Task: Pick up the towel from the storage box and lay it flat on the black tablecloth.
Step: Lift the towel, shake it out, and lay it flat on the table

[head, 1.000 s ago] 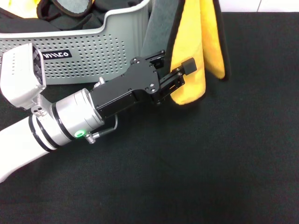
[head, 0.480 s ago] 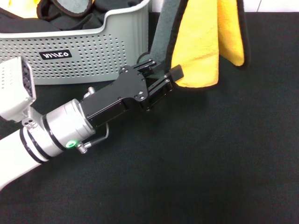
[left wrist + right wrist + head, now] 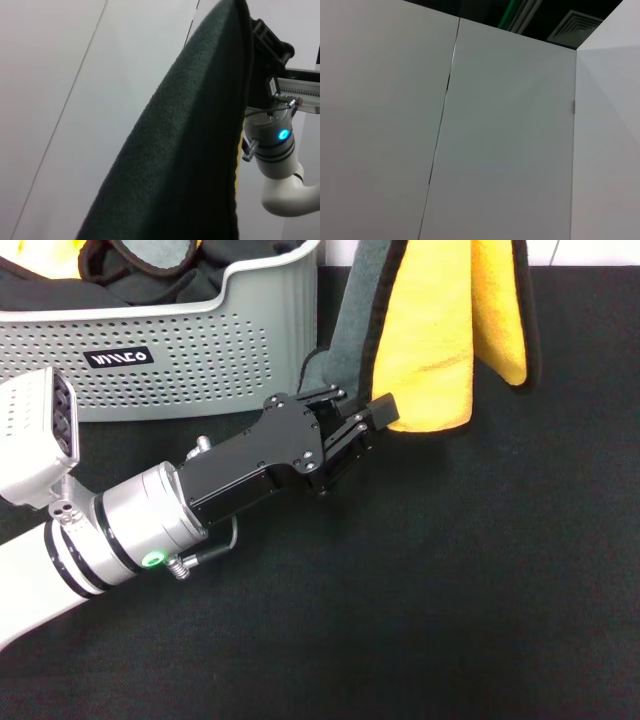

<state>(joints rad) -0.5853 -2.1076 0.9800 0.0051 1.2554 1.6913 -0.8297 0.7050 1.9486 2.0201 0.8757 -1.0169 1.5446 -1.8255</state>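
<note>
In the head view the left tool (image 3: 352,425) is held well above the black tablecloth (image 3: 450,590), just beside the storage box (image 3: 180,350), and reaches toward the hanging towel (image 3: 440,330). Its fingers are apart, one on each side of the lower grey edge of the cloth; whether they already press it cannot be told from here.

The towel hangs folded, yellow-orange side facing outward and dark grey side toward the box, and its top is cut off by the upper edge of the view — so what holds it up is not seen there.

The left wrist view fills this gap: the right tool (image 3: 262,45) is clamped on the upper edge of the towel (image 3: 180,165), with a blue light on the wrist below it. This view shows mostly the grey side and only a thin yellow strip.

The right wrist view shows only white wall panels and a dark ceiling — nothing of the counter.

More dark cloth lies inside the box, partly hidden by its rim.
</note>
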